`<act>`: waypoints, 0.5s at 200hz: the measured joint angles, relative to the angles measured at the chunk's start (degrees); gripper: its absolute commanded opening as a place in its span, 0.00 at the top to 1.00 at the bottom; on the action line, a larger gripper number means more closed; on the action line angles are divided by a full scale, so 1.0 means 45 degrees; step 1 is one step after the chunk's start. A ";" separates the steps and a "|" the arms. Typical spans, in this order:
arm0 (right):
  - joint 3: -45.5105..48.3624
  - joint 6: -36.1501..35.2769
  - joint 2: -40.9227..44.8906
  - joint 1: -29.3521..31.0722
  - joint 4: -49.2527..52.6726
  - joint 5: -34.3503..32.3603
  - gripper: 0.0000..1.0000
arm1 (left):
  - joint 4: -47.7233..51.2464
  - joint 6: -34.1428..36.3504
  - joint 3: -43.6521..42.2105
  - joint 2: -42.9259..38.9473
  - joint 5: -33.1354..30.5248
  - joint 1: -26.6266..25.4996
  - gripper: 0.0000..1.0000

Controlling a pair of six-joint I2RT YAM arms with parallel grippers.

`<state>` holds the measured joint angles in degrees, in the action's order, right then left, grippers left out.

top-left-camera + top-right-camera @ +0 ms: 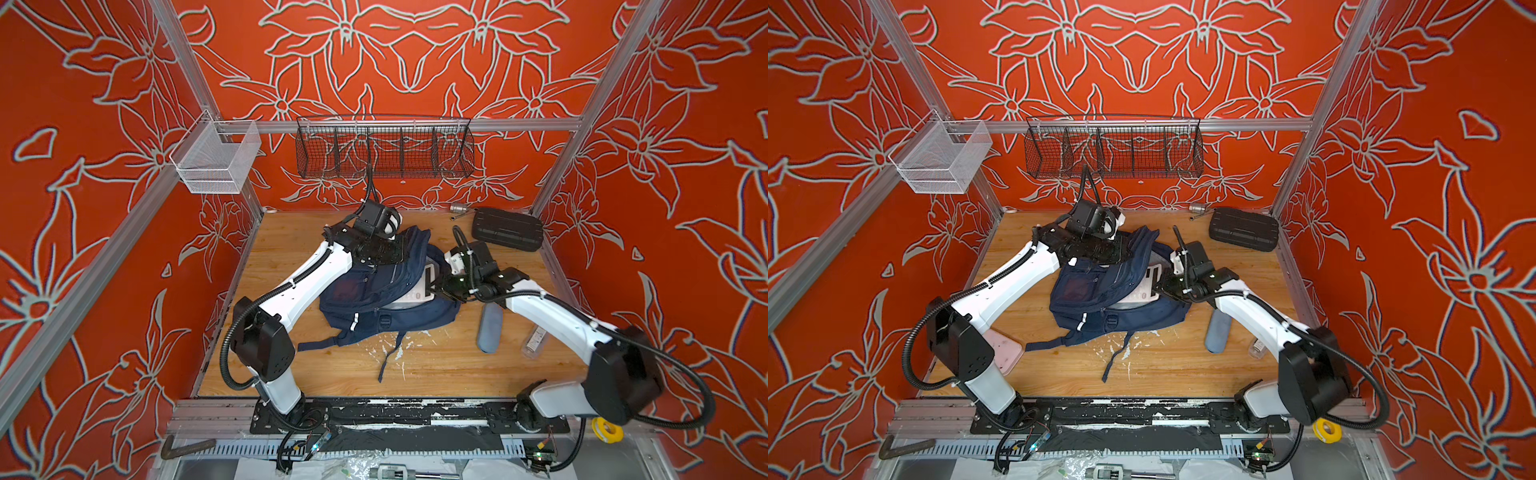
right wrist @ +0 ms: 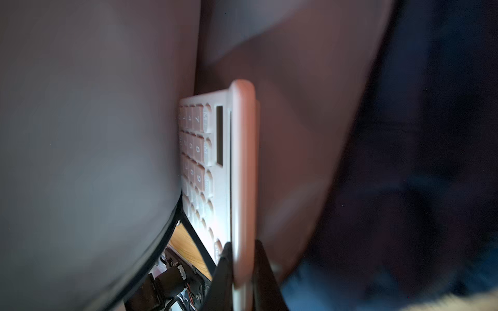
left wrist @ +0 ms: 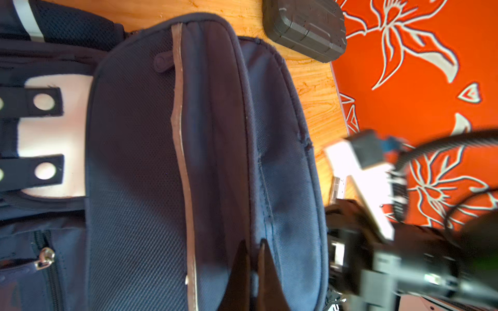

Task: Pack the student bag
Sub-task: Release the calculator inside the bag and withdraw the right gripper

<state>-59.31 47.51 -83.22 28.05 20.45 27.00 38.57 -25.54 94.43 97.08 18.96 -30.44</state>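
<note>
Gripping the pink calculator (image 2: 199,150) by its edge, your right pincer (image 2: 242,243) has it partway inside the student bag (image 1: 374,291) at mid-desk (image 1: 291,365), your left pincer (image 3: 253,241) pinching the flap, with the blue-grey pouch (image 1: 490,328) near the right edge unpacked.

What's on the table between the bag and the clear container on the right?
A blue-grey cylinder lies there, seen in both top views.
</note>
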 measured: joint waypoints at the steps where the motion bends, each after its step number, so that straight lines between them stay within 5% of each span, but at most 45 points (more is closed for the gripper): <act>1: -0.0024 0.0000 -0.0044 0.0010 -0.0024 0.0000 0.74 | -0.0005 -0.0005 -0.0005 -0.0010 -0.0010 -0.0005 1.00; 39: -0.0486 -0.0170 -0.0476 0.0257 -0.1044 -0.0296 0.44 | -0.0073 -0.0189 -0.0131 -0.0209 -0.0209 -0.0083 1.00; 74: -0.0491 -0.0559 -0.0029 -0.0393 -0.1243 -0.0879 0.35 | -0.0097 -0.0325 -0.0131 -0.0219 -0.0340 -0.0136 1.00; 100: -0.0005 -0.1530 0.0996 -0.2123 -0.0850 -0.0850 0.28 | -0.0058 -0.0408 -0.0131 -0.0219 -0.0529 -0.0170 1.00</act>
<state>-59.33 40.62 -78.74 18.50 16.62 23.18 38.30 -27.38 93.84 96.09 16.58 -31.20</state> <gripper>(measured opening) 0.700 0.059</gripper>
